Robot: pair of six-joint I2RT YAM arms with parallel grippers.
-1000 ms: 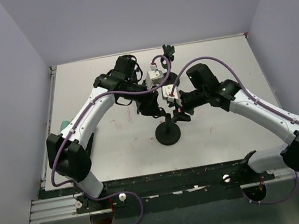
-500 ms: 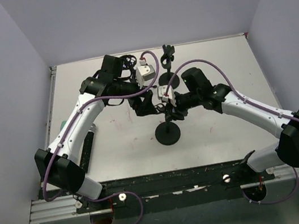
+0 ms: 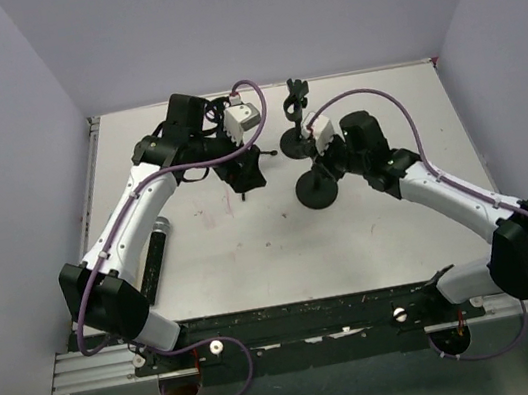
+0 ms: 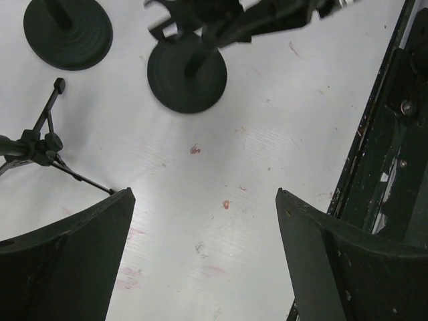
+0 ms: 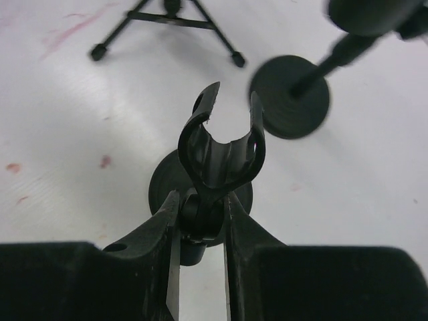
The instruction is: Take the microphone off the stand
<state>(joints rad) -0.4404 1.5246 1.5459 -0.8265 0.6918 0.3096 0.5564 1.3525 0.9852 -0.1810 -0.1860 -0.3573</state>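
- the table [image 3: 381,107] carries three supports: the round-based stand [image 3: 319,191] you are working on, a second round-based stand [image 3: 293,139] just beyond it, and a small tripod [image 4: 40,144] to the left of both.
- the microphone [image 3: 156,261] looks to be the dark bar with a pale head lying flat on the table at the near left, just beside the left arm's forearm. it is small in the top view, so take that as a likely reading. its long axis runs near to far, with the head at the far end.
- your right gripper [image 5: 200,207] is clamped on the stand's stem just under the clip, one finger pressed to each side.
- your left gripper [image 4: 204,197] hangs over bare table with its jaws wide apart and nothing between them.
- the clip [image 5: 221,150] is an open-mouthed u with no microphone in it, so i'd judge the removal itself done.
- the relation to watch: the microphone lies to the near-left of the left jaws and well apart from them, and farther yet from the right ones, so the left arm is the nearer. if you need to reach it, set those jaws across its near-far axis.
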